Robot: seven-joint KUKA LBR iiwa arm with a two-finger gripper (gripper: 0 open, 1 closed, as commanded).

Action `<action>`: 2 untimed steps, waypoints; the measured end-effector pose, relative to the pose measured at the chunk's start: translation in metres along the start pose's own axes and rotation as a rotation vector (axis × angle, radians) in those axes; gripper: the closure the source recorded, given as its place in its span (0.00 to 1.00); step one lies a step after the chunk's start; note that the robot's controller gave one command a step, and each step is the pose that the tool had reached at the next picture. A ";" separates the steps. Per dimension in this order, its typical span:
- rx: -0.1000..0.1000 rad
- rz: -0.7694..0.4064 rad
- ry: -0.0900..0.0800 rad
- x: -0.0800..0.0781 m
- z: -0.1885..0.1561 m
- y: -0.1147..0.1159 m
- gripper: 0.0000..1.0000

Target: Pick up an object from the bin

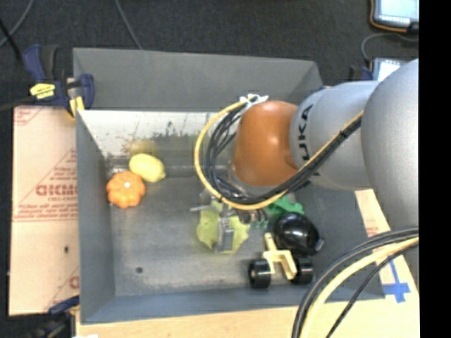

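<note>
a robotics lab or test bench, by the look of it; an industrial arm (352, 139) lettered kuka, with an orange cover (264, 143) and looped cables (210, 153) at its wrist, reaches into a grey metal bin (197, 83) set on printed cardboard over dark carpet-like flooring (246, 20); loose black leads (125, 20) trail over that floor; small devices with lit screens (391, 7) sit at the top right; the bin holds toy props: a plastic orange pumpkin (125, 189), a yellow lemon (146, 167), a black wheeled toy (282, 267)
</note>
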State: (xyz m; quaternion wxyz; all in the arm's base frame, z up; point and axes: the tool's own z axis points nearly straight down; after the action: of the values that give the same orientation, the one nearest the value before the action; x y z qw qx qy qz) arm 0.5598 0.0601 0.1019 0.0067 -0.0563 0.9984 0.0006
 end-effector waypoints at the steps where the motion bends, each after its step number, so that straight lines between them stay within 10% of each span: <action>1: 0.000 0.143 0.005 0.031 0.005 -0.019 1.00; 2: 0.000 0.144 0.005 0.031 0.005 -0.019 1.00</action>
State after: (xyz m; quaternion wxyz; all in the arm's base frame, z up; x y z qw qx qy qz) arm 0.5310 0.0380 0.0969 0.0039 0.0156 0.9999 0.0011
